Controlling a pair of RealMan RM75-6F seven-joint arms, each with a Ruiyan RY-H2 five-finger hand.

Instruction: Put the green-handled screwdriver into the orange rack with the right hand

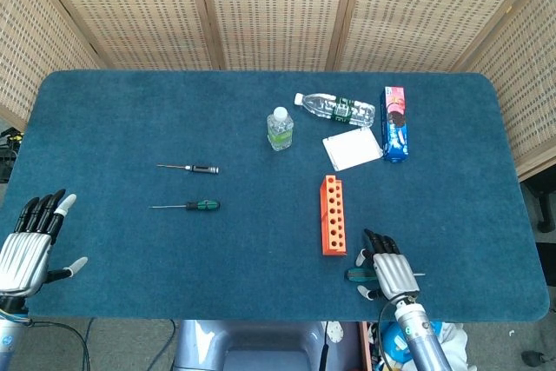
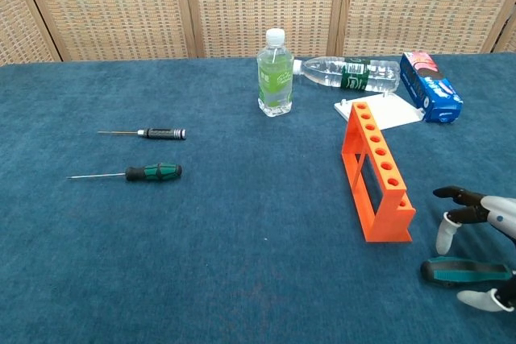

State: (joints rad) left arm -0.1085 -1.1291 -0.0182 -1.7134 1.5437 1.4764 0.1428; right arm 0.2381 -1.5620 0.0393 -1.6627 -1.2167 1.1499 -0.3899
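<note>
Under the right hand (image 2: 484,251), spread fingers (image 2: 445,233) astride a green-handled screwdriver (image 2: 461,271), mostly hidden from head view.

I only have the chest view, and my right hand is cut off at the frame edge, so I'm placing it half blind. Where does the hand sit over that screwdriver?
Observer: In the head view the right hand lies across the green-handled screwdriver. The handle end shows on the hand's left, just past the near end of the orange rack.
Operator: Which way does the shaft point?
Observer: A thin shaft tip shows on the hand's right side, pointing away from the rack.
Operator: And the left hand?
Observer: The left hand is at the near left edge of the table, fingers spread, holding nothing.
</note>
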